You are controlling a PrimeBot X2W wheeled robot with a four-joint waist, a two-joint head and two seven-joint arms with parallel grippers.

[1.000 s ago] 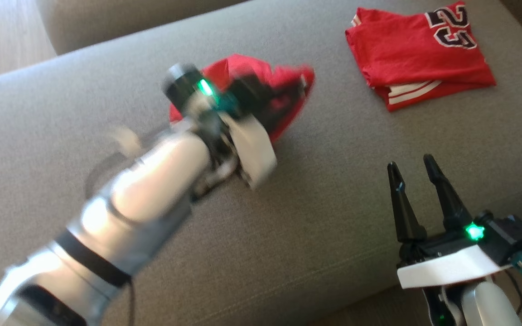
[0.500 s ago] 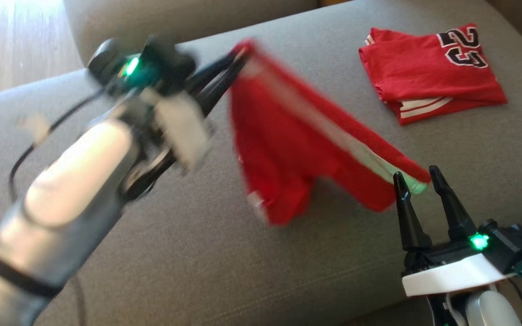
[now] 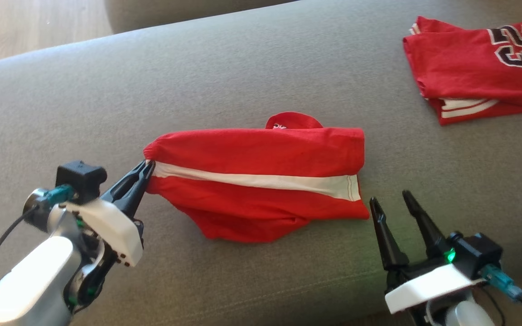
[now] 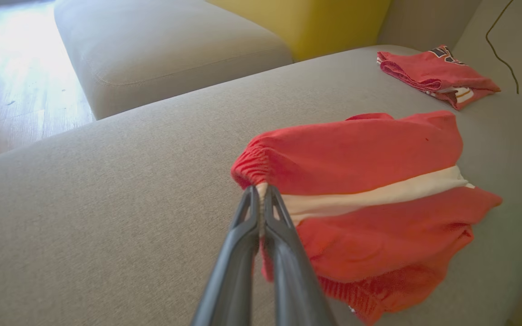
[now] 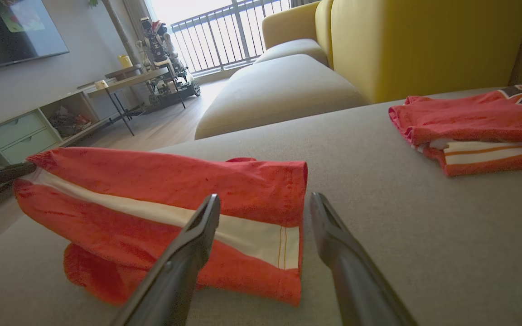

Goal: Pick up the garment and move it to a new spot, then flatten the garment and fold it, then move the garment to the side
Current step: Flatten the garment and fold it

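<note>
Shorts: The red shorts (image 3: 261,149) lie flat in the middle of the grey sofa (image 3: 206,72). They are stretched out sideways.
Stripe: A white stripe (image 3: 252,180) runs along the shorts from 9 o'clock to 3 o'clock.
Shorts ends: The bunched waist end points to 9 o'clock. The leg end points to 3 o'clock. At 6 o'clock the cloth sags in a crumpled curve. At 12 o'clock a small red bit pokes out from behind.
Left hand: The left hand (image 3: 148,166) comes in from 8 o'clock in the head view. Its two dark fingers are pressed together. They pinch the waist end of the shorts, right where the white stripe starts. I cannot tell if that end is lifted off the sofa.
Right hand: The right hand (image 3: 389,196) sits at 4 o'clock in the head view. Its fingers are apart and hold nothing. The tips are just beside the bottom leg corner of the shorts.
Folded shirt: A red folded shirt (image 3: 469,68) lies at 2 o'clock on the same sofa, well apart from the shorts. It has dark numbers with white edges.
Floor: A light wood floor (image 3: 25,27) shows at 11 o'clock.
Other seats: In the left wrist view a second grey cushion (image 4: 161,45) lies at 11 o'clock. A yellow sofa back (image 4: 306,22) stands at 12 o'clock.
</note>
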